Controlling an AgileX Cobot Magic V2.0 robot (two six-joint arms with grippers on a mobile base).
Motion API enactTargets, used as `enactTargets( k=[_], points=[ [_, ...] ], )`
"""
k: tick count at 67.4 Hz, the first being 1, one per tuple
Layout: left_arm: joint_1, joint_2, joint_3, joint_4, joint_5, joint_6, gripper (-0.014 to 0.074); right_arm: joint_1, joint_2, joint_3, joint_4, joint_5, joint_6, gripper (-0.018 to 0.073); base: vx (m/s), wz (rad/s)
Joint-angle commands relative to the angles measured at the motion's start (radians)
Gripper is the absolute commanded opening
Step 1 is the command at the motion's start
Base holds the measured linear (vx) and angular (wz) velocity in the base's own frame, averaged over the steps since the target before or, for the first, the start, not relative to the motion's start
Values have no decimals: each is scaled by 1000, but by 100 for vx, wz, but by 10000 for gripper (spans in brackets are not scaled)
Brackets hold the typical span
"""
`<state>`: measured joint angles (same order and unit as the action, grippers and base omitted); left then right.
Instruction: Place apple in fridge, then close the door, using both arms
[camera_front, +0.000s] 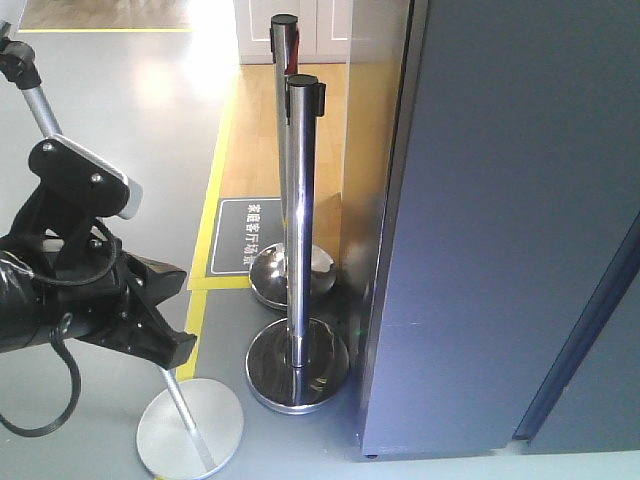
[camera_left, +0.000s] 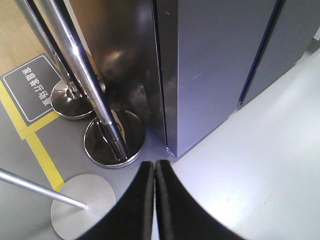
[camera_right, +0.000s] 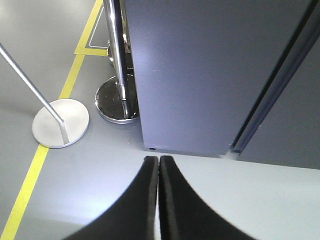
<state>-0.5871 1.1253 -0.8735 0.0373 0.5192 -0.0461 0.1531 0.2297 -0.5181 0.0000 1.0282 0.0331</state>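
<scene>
The door of the fridge stands shut, its dark blue-grey face flush with the cabinet edge, so the interior and anything in it is hidden; the apple cannot be seen in any view. A thin dark seam separates the door from the adjoining dark panel on its right. The fridge's lower left corner sits just beside the mirrored base of the nearer chrome stanchion, and a second stanchion stands behind it; passage on that side is tight. A slanted silver pole on a flat round base stands near them on the grey floor, beside a yellow floor line. The floor in front of the door is open. The left gripper hovers high over that floor, jaws pressed together and empty. The right gripper is likewise clenched on nothing, facing the door's bottom edge.
</scene>
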Motion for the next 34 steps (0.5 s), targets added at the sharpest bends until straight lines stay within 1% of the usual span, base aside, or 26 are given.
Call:
enactTargets(
  k=[1, 34],
  points=[
    [0, -22, -25, 0, -60, -11, -6, -4, 13, -24, 6, -54, -1, -3, 0, 0],
    [0, -37, -24, 0, -58, -11, -6, -4, 13, -24, 7, -55, -3, -3, 0, 0]
  ],
)
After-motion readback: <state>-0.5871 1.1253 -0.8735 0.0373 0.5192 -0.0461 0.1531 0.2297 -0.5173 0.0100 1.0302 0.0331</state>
